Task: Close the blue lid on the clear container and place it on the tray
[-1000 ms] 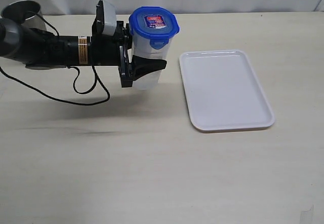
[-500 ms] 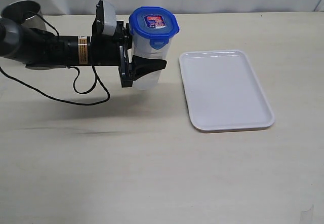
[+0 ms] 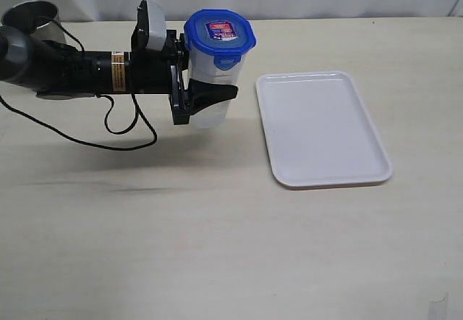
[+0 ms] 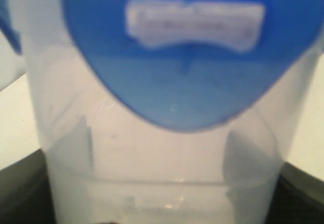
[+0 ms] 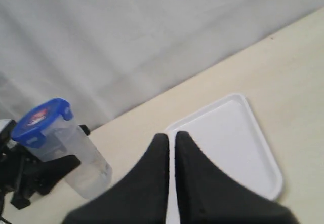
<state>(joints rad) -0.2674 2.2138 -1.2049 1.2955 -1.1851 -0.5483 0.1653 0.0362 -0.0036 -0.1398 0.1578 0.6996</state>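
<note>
Our left jaws are clamped around the clear container, with the blue lid on top. The tray lies on the worktop just beyond their tips. Our right jaws are pressed together.

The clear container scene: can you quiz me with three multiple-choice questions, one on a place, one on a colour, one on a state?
1. Where is the clear container? A beside the tray, in the left gripper; B on the tray; C lying on its side.
2. What colour is the tray? A blue; B grey; C white.
3. How is the right gripper? A wide open; B shut, empty; C gripping the tray.
Answers: A, the gripper clasps it left of the tray; C, it is plain white; B, its jaws meet with nothing between.
</note>
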